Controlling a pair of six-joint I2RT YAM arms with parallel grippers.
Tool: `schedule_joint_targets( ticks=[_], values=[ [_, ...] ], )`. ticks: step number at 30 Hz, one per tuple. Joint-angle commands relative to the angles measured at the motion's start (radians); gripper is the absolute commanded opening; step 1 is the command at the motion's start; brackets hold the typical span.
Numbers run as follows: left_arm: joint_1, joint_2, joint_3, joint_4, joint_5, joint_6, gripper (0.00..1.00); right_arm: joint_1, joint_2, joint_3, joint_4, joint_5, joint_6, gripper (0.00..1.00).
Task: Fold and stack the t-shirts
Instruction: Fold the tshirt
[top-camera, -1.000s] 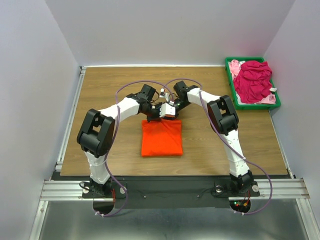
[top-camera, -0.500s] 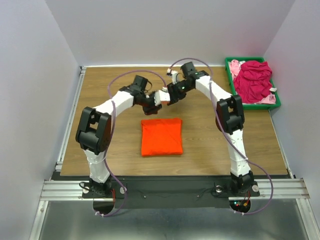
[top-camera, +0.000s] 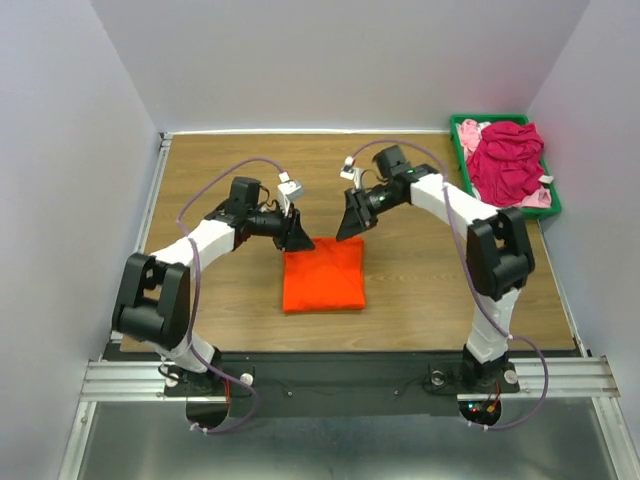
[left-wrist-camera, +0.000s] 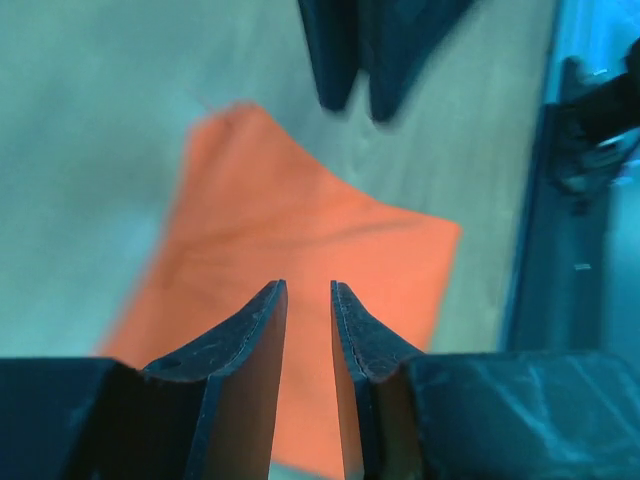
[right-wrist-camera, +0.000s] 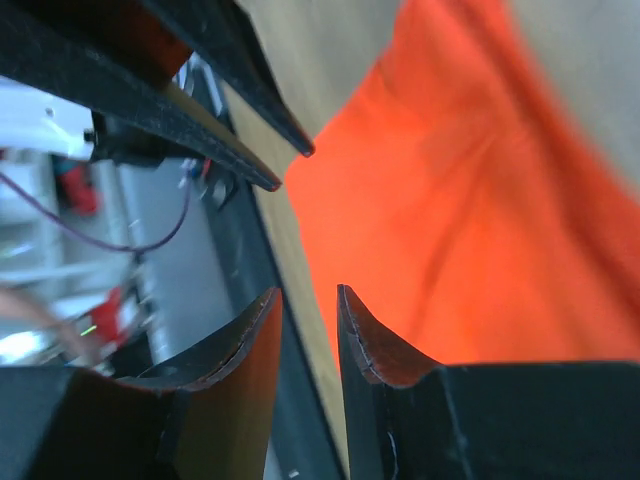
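The orange t-shirt (top-camera: 322, 275) lies folded as a small rectangle at the table's middle. My left gripper (top-camera: 297, 238) hovers over its far left corner and my right gripper (top-camera: 347, 226) over its far right corner. In the left wrist view my left gripper (left-wrist-camera: 308, 285) has its jaws a narrow gap apart with nothing between them, above the orange cloth (left-wrist-camera: 290, 230). In the right wrist view my right gripper (right-wrist-camera: 308, 290) is also slightly open and empty, over the shirt's edge (right-wrist-camera: 470, 200). The magenta t-shirt (top-camera: 505, 160) and the pale pink t-shirt (top-camera: 470, 131) lie crumpled in the bin.
A green plastic bin (top-camera: 556, 206) stands at the table's far right corner. The wooden table (top-camera: 200, 180) has grey walls on three sides and a metal rail (top-camera: 140, 240) along its left edge. The right gripper's fingers (left-wrist-camera: 370, 50) show in the left wrist view.
Both grippers were together at the shirt's far edge, drew back toward the far side, and now have spread apart and come back over the shirt's two far corners. The shirt has not moved.
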Motion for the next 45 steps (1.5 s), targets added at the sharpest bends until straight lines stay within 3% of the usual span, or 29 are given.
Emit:
schedule_joint_targets(
  ticks=[1,7,13,17,20,24,28,30,33,36,41,45],
  values=[
    [0.01,0.083,-0.097,0.245,0.074,-0.319,0.35,0.028,0.104,-0.085,0.076,-0.102,0.087,0.34],
    [0.068,0.316,-0.006,0.266,0.009,-0.338,0.35,-0.03,0.317,0.051,0.097,0.065,0.064,0.32],
    [0.166,0.546,0.205,0.196,0.015,-0.376,0.31,-0.089,0.44,0.28,0.091,0.188,0.078,0.32],
    [0.18,0.501,0.283,0.135,0.029,-0.324,0.32,-0.089,0.405,0.352,0.087,0.186,0.102,0.34],
    [0.174,0.382,0.256,0.118,0.063,-0.313,0.33,-0.089,0.314,0.302,0.09,0.122,0.125,0.39],
    [0.107,0.209,0.086,0.124,0.095,-0.329,0.34,-0.067,0.132,0.139,0.097,0.021,0.15,0.4],
    [-0.007,0.107,-0.088,0.315,0.104,-0.498,0.35,0.002,0.079,-0.028,0.126,-0.041,0.168,0.41],
    [-0.054,0.119,-0.151,0.421,0.095,-0.555,0.37,0.028,0.093,-0.092,0.14,-0.047,0.16,0.41],
    [-0.065,0.197,-0.151,0.427,0.086,-0.566,0.39,0.025,0.171,-0.119,0.145,-0.036,0.121,0.41],
    [-0.033,0.338,-0.092,0.233,0.044,-0.446,0.39,0.02,0.236,-0.149,0.145,-0.001,0.075,0.4],
    [0.097,0.542,-0.009,0.107,0.017,-0.35,0.37,0.019,0.305,-0.157,0.177,0.033,0.058,0.4],
    [0.15,0.561,0.16,-0.054,-0.02,-0.188,0.36,0.019,0.293,-0.094,0.26,0.017,0.16,0.4]
  ],
)
